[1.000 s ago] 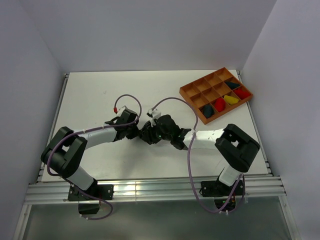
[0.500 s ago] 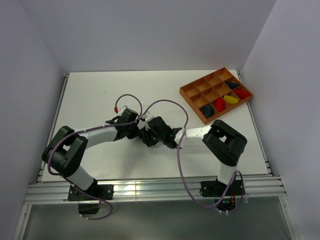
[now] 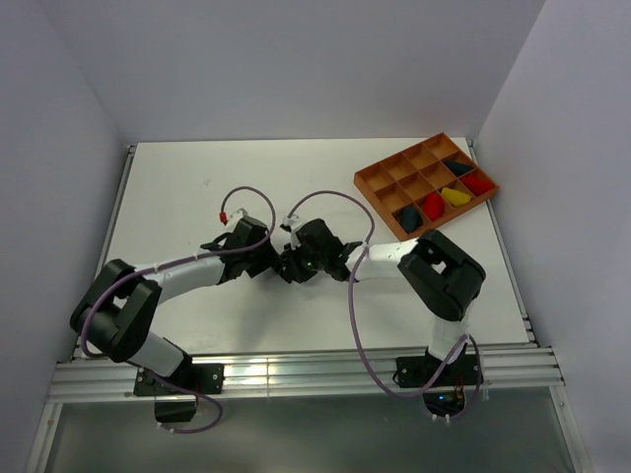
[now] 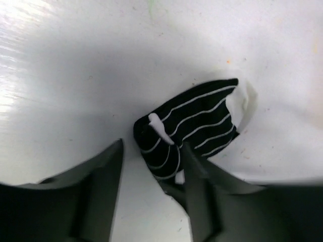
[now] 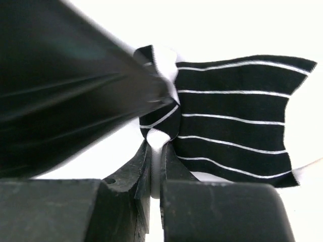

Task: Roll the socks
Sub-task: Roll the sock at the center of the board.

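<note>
White counter [image 3: 197, 187] bears an orange tray [image 3: 373, 181] at its far right. Right arm [image 3: 439, 271] has swung its elbow inward. Left claw [image 4: 153, 147] stands apart around the half-rolled black, white-striped sock [image 4: 197, 121] mid-counter; right claw [image 5: 156, 154] pinches it. 5 coloured bundles [image 3: 434, 205] sit in tray compartments, 1 each.

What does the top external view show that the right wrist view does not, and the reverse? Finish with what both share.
Only the top external view: the left arm and right arm whole, meeting mid-table, and the orange tray at the far right with rolled bundles in some compartments.
Only the right wrist view: the striped sock, white lines on black, and the right hand shut on its bunched end.
Both: the right hand and the white table.
</note>
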You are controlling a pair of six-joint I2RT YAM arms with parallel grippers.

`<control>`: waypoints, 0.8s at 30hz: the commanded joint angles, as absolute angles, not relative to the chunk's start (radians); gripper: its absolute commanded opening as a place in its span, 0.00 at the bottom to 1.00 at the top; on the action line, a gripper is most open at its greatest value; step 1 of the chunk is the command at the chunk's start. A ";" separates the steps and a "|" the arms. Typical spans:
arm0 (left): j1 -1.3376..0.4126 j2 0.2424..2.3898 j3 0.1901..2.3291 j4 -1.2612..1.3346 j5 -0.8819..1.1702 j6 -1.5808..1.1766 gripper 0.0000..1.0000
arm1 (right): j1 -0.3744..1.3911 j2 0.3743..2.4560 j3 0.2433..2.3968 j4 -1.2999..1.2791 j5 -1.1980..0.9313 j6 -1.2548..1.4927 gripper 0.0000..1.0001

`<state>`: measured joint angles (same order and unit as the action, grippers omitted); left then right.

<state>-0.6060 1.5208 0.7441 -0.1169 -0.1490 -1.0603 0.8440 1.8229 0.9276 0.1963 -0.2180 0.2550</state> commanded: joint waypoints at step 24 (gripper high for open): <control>-0.612 1.492 0.683 0.075 -0.117 -1.106 0.58 | 0.537 2.128 0.767 0.781 -0.916 0.926 0.00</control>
<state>-0.6067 1.4723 0.6476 0.0292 -0.1440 -1.0946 0.5461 2.0941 0.7910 0.7925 -0.9165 0.9039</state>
